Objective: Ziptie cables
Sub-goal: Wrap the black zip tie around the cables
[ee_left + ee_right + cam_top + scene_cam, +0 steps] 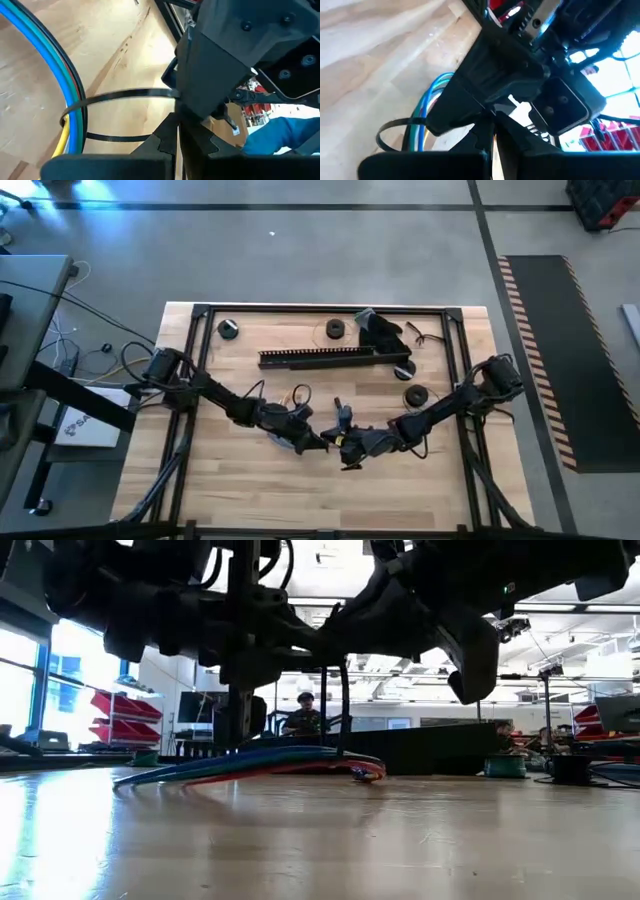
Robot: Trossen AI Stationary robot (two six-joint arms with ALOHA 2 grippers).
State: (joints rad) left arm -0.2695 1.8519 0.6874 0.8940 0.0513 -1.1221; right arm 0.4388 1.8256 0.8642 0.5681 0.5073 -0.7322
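The thin black ziptie (120,95) loops around the cables (65,95), smooth blue, yellow and red wires lying mid-bench (250,490). Left pincer (318,442) and right pincer (343,443) meet there, each clamped together on the ziptie. A long black slotted duct (330,358) lies beyond.

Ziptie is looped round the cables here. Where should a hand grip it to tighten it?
Probably the free strap end of the ziptie, away from the cables. The loop is still loose round the wires, leaving only the straight run clear. Come from the open tabletop side, pulling along the strap.
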